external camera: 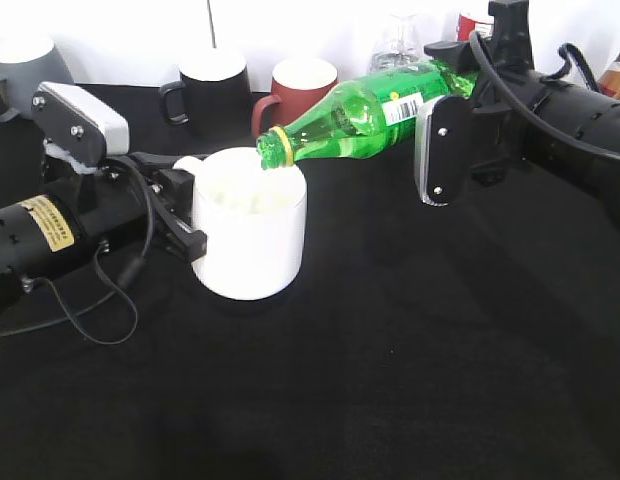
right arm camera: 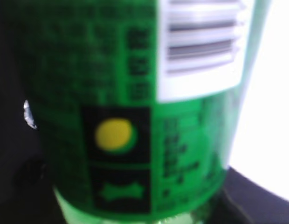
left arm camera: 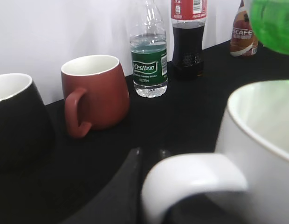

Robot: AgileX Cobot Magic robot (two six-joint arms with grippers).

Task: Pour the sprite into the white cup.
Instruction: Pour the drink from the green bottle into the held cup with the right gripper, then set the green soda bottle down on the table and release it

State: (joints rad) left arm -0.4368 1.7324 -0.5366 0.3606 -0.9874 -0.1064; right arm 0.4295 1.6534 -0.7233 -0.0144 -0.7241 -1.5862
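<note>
The right claw [external camera: 445, 150] is clamped on the sprite [external camera: 365, 120], tipped nearly level with its mouth over the rim of the cup [external camera: 250, 225], which is held above the black desk [external camera: 410, 350] with the left claw [external camera: 185, 215] closed on its handle.

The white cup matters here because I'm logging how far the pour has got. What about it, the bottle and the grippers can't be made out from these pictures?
- Liquid level in the white cup: exterior view, rim and glare hide it; left wrist view, the right edge cuts it.
- Right gripper's hold on the sprite: hidden by its housing; right wrist view is filled by the blurred label.
- Left gripper: the cup handle blocks its fingertips.
</note>
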